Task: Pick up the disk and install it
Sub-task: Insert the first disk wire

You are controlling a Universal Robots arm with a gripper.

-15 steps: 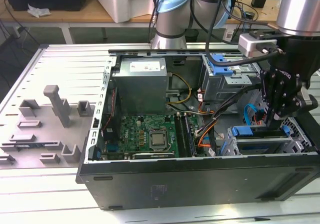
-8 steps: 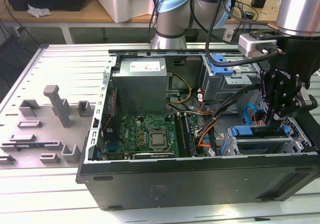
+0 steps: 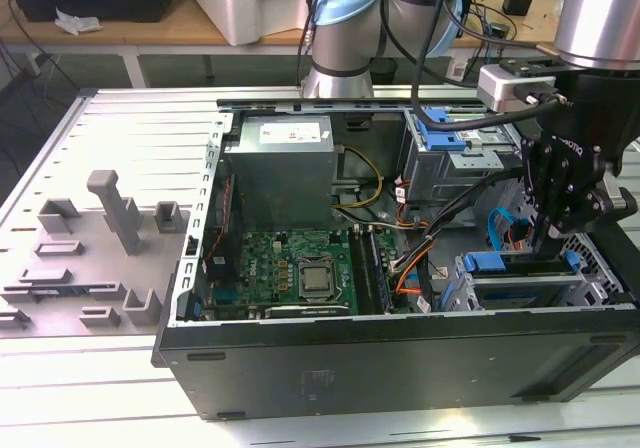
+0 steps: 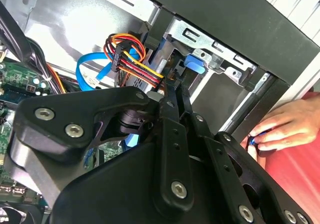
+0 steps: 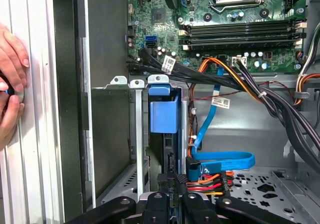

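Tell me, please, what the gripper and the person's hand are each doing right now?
Gripper: reaching down into the drive cage; open or shut cannot be told.
Person's hand: resting outside the computer case, pinching something small.

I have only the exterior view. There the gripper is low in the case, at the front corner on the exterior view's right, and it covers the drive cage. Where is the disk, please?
Observer: In the first wrist view the disk stands on edge in a slot of the metal drive cage. Its blue carrier end points toward the motherboard, and the gripper is in line with it at the other end.
Operator: Thank you. Is any person close to the case on that side?
Observer: Yes. In both wrist views a person's hand is just outside the case wall, over the slatted table, holding something small that I cannot identify.
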